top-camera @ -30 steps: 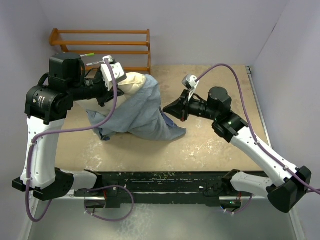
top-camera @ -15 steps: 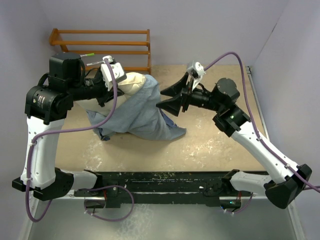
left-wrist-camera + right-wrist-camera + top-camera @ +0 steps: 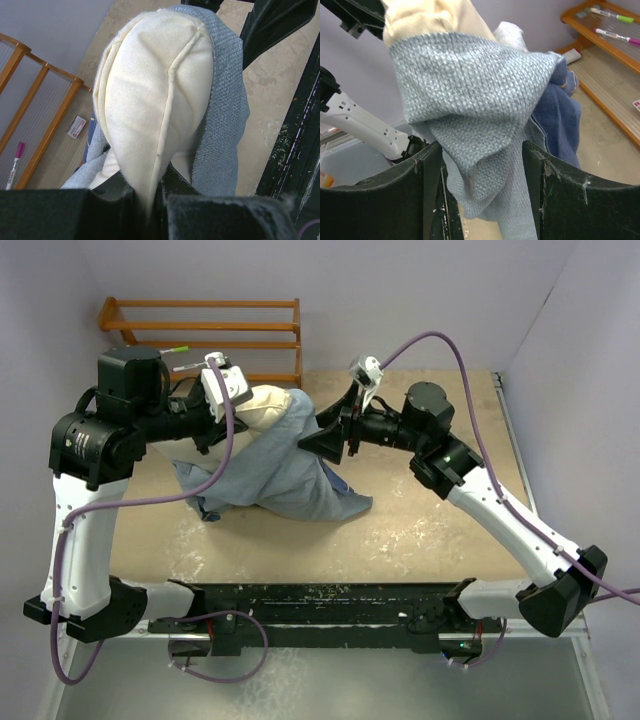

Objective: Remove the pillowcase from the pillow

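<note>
Judging by one pillow (image 3: 262,402) corner bared near the table's (image 3: 430,520) far-left corner, pinched by the left gripper (image 3: 148,200), most stripping remains; a pillowcase (image 3: 285,475) fold is straddled by the spread fingers (image 3: 560,200) of the right gripper (image 3: 480,155).

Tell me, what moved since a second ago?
The right gripper moved left to the pillowcase, and its open jaws now straddle a fold of the blue fabric without closing. The left gripper stayed clamped on the pillow at its cream corner. The pillow and pillowcase lie as before.
</note>
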